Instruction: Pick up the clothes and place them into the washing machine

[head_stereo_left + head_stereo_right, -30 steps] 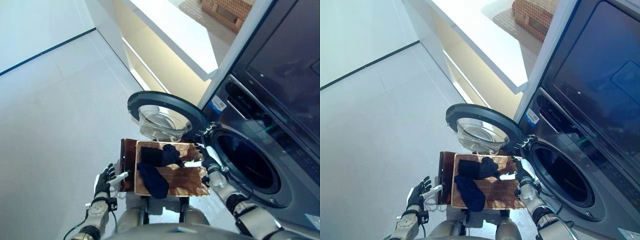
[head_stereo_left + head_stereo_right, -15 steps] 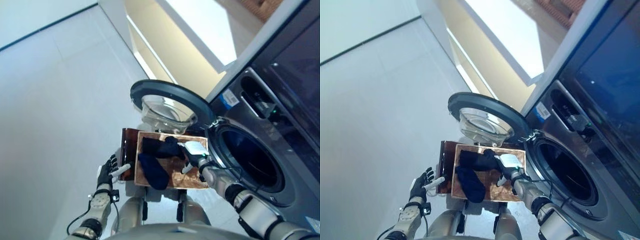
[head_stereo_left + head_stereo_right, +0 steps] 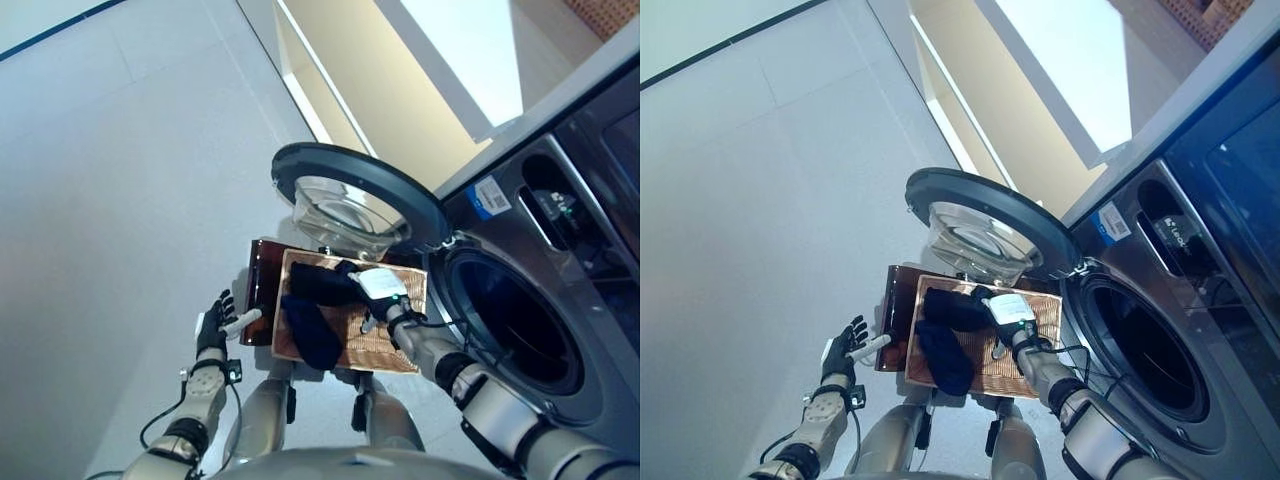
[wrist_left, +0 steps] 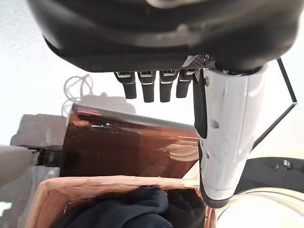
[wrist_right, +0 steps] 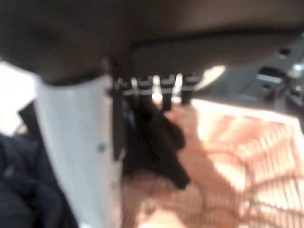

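Note:
A woven basket (image 3: 385, 345) stands in front of the washing machine (image 3: 560, 300), whose round door (image 3: 350, 195) hangs open beside the dark drum opening (image 3: 515, 330). A black garment (image 3: 318, 285) lies at the basket's far end and a navy garment (image 3: 312, 338) at its near left. My right hand (image 3: 381, 290) hovers over the basket at the black garment's right edge; in the right wrist view its fingers (image 5: 161, 92) are straight above the black garment (image 5: 159, 142). My left hand (image 3: 212, 325) is open, left of the basket, holding nothing.
A glossy brown box (image 3: 262, 300) adjoins the basket's left side, also seen as the brown box (image 4: 128, 147) past my left hand. A white counter (image 3: 450, 50) runs along the wall behind the machine. Pale floor (image 3: 120, 180) stretches to the left.
The camera has shifted. My right hand has moved from the basket's right edge near the drum leftward over the basket to the black garment. The left hand has stayed put.

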{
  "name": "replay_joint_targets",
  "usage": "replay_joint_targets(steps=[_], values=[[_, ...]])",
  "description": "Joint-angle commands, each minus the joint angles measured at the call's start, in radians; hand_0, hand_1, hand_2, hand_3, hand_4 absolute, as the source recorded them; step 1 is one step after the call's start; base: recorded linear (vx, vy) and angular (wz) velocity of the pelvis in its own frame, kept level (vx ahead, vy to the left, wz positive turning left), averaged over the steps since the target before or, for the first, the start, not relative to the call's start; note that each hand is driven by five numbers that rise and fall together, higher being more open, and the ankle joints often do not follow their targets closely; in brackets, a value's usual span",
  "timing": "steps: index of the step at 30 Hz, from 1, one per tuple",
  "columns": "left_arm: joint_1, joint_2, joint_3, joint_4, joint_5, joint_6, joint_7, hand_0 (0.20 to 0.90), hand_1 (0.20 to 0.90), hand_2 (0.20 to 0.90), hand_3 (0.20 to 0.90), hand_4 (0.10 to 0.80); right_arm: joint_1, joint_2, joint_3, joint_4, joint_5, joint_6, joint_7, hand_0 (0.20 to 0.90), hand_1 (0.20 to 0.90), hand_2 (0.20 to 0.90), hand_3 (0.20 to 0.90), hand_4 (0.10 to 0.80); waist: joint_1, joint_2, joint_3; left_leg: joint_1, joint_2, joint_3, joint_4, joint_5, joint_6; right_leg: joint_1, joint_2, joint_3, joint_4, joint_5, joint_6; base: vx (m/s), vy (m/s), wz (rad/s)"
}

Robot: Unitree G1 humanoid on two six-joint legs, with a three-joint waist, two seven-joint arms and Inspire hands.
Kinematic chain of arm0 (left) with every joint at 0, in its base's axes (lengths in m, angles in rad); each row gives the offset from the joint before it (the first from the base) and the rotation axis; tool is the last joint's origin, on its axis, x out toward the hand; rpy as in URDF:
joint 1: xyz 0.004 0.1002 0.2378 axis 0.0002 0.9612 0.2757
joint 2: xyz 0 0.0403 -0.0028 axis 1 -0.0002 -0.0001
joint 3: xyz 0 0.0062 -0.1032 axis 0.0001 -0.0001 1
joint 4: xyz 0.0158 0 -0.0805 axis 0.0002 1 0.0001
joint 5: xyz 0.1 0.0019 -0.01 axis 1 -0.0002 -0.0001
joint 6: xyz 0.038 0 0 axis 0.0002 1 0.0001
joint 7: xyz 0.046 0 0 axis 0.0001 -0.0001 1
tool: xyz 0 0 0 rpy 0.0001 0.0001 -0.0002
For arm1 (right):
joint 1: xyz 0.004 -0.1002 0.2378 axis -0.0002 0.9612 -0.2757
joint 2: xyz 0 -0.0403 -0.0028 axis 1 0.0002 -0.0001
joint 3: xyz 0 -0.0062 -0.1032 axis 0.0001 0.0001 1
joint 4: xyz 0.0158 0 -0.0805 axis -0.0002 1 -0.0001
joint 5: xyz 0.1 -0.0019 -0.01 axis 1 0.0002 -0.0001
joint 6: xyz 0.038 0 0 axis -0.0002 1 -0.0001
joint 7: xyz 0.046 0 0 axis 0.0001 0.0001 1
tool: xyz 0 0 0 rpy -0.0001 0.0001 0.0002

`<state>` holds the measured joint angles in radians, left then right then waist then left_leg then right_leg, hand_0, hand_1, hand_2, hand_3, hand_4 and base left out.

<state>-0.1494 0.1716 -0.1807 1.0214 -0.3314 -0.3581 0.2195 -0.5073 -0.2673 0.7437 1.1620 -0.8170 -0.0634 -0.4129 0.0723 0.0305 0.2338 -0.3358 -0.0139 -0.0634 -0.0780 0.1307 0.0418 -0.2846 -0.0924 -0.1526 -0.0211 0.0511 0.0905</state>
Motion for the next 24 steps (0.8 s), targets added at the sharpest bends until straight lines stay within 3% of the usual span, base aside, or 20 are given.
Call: replay_joint_targets(steps=[1, 24], values=[[-0.039, 0.011, -0.032, -0.007, -0.01, -0.073, 0.031, 0.9, 0.9, 0.9, 0.9, 0.8, -0.036, 0.041, 0.013, -0.014, -0.017, -0.007, -0.067, 0.9, 0.9, 0.9, 0.9, 0.8, 0.021, -0.01, -0.026, 0.012, -0.06, 0.03, -0.009, -0.047, -0.036, -0.071, 0.026, -0.029, 0.074, 0.001, -0.039, -0.015, 0.015, 0.04], [-0.037, 0.017, -0.082, -0.072, -0.025, -0.098, 0.069, 0.9, 0.9, 0.9, 0.9, 0.8, -0.102, 0.058, -0.039, 0.0, 0.053, 0.039, -0.185, 0.9, 0.9, 0.9, 0.9, 0.8, 0.031, 0.031, 0.066, -0.054, -0.067, 0.026, -0.009, -0.011, -0.036, -0.147, 0.012, -0.04, 0.094, 0.021, -0.04, -0.029, 0.014, 0.01]])
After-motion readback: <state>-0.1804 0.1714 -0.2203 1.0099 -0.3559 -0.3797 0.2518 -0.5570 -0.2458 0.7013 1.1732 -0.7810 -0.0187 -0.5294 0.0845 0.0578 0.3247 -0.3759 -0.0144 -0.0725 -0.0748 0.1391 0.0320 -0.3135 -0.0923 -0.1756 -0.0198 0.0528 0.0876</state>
